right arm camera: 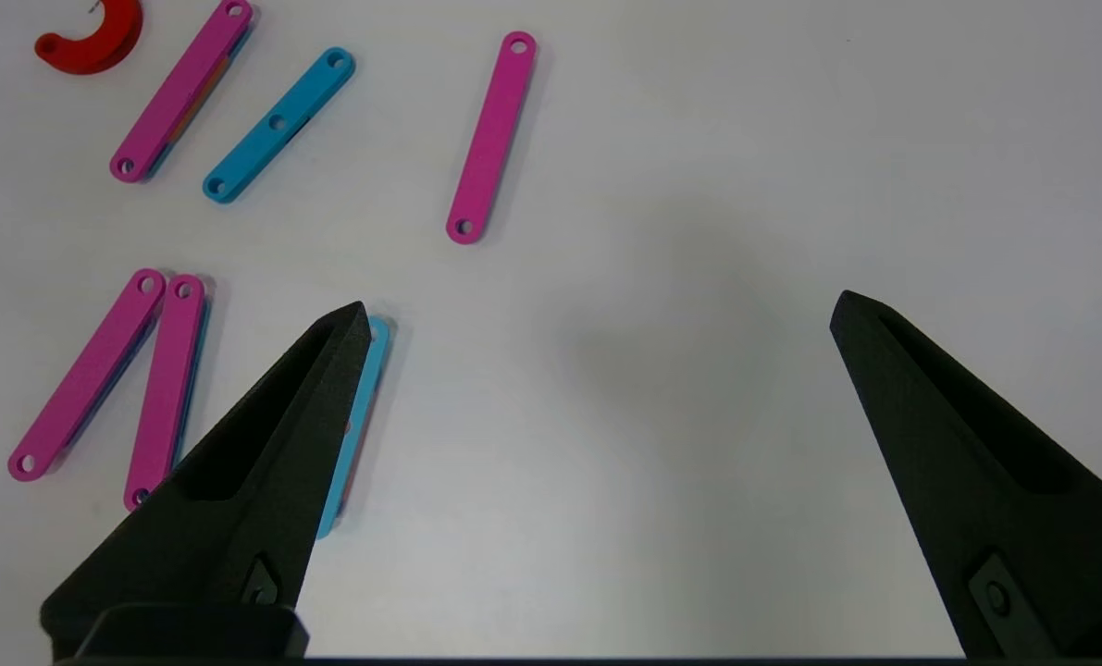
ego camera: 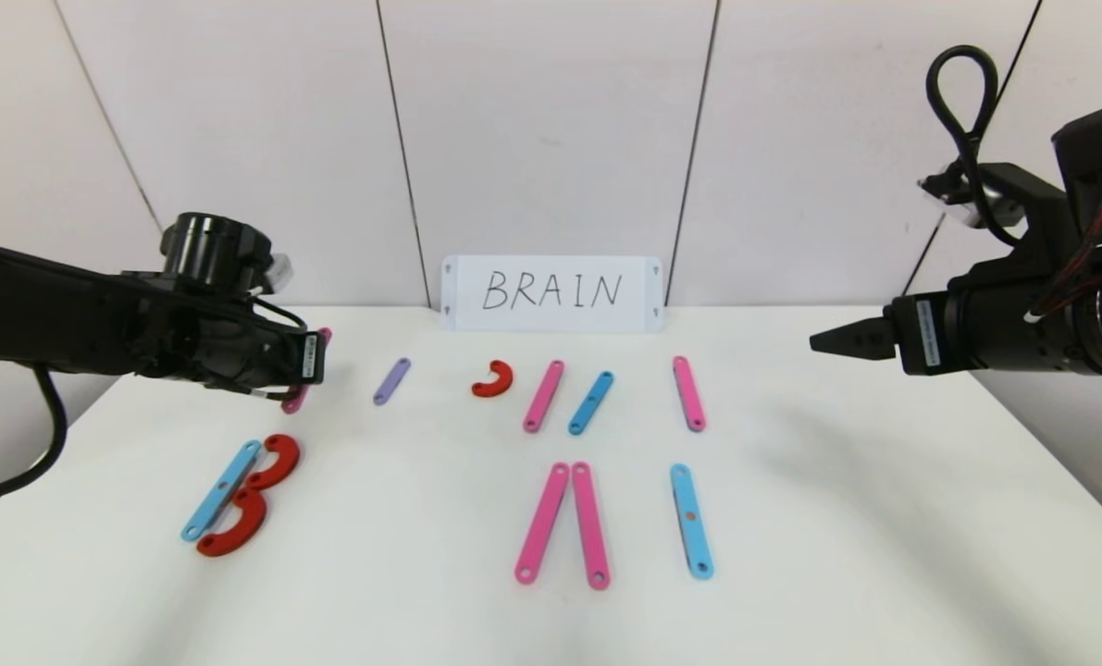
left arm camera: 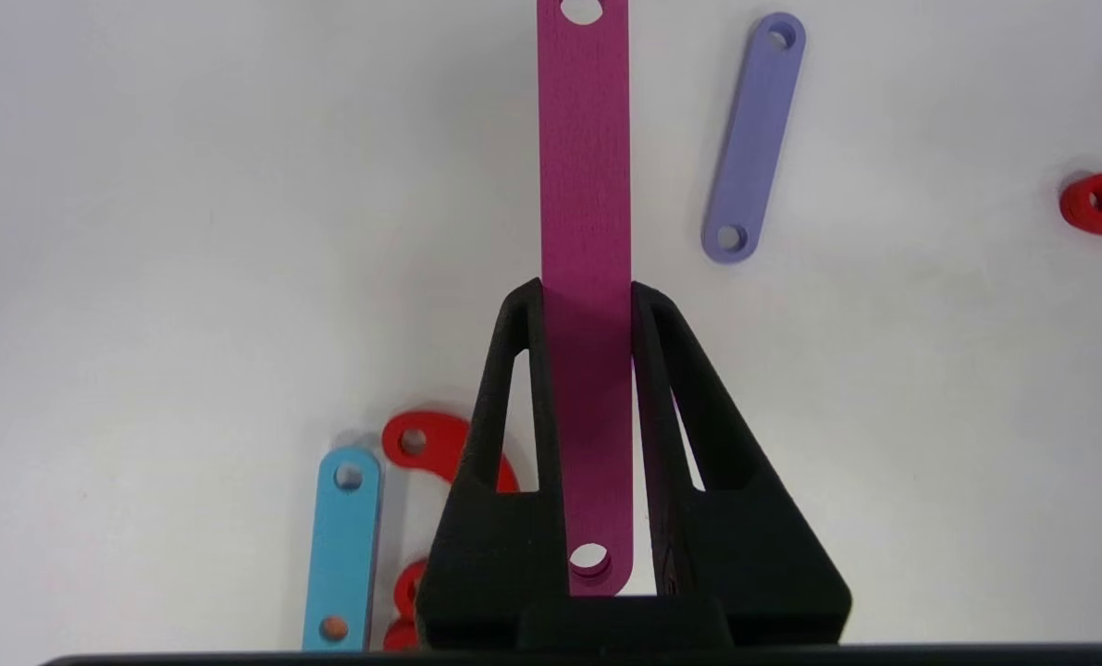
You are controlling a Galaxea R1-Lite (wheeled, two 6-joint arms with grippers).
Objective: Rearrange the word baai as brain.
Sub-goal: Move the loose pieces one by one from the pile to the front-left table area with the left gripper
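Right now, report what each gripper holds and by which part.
Left gripper pinches a pink strip by its long edges, about halfway along, the lower end hole between the fingers. Right gripper holds nothing.

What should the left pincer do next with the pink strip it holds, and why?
Probably carry the pink strip forward to the open spot right of the B. The left pincer is shut on it, an R is missing between the B and the pink A, and the purple strip and red half-ring lie loose. The right pincer hangs open, idle.
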